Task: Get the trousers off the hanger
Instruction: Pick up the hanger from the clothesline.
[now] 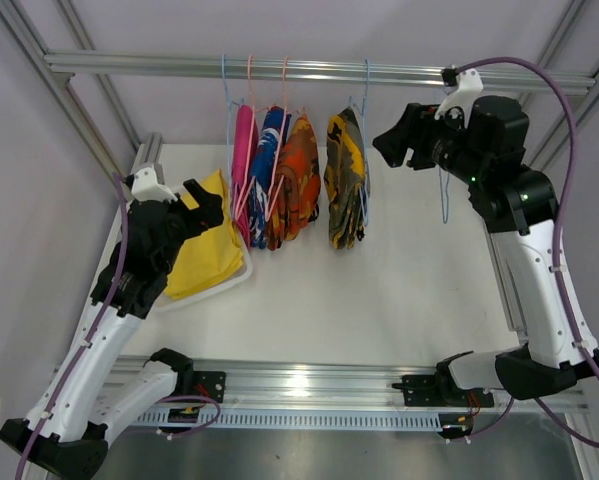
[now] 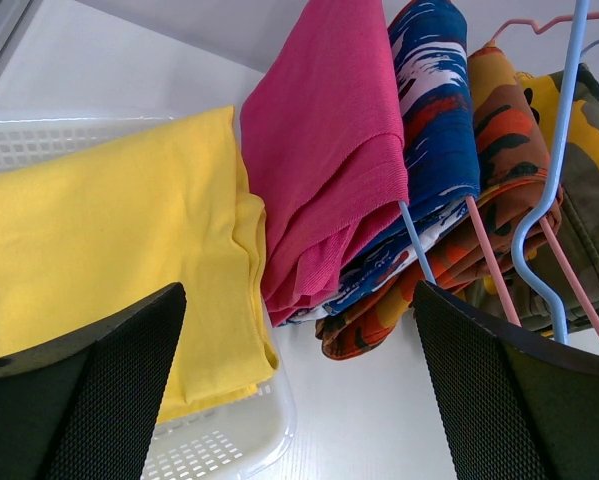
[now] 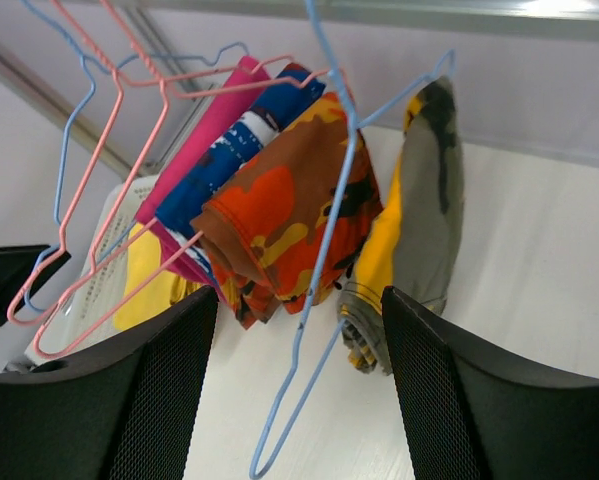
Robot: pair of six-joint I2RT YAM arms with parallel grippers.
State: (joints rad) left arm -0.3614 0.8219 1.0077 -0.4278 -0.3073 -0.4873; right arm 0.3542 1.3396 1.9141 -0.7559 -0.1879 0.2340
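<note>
From above, your left jaws stand fully wide and hold nothing. They hover over the plain yellow soft cloth trousers (image 1: pixel 201 250), which lie flat in a white perforated plastic basket (image 1: pixel 231 281) at the left of the white bench (image 1: pixel 399 290). The long axis of that pair runs far to near, tilted slightly left. Your right jaws, raised at the far right, are parted with nothing gripped.

Four more pairs hang folded over thin wire hangers on the aluminium rail (image 1: pixel 319 71), their length dropping straight down. They are the plain magenta pink trousers (image 1: pixel 242 150), the blue-and-white patterned trousers (image 1: pixel 270 165), the orange camouflage trousers (image 1: pixel 297 175) and, a little apart, the yellow-and-dark camouflage trousers (image 1: pixel 344 180). A bare blue wire hanger (image 1: pixel 444 195) hangs beside the right arm.

In the left wrist view, your black mesh-textured left fingers (image 2: pixel 99 400) sit far apart with nothing between them. The smooth yellow pair fills the latticed basket, just beside the fine-knit pink pair.

In the right wrist view, your mesh-faced right fingers (image 3: pixel 129 400) are also apart. A pale blue wire hanger close to the lens (image 3: pixel 324 240) crosses the gap, and you cannot tell whether it touches either one.
</note>
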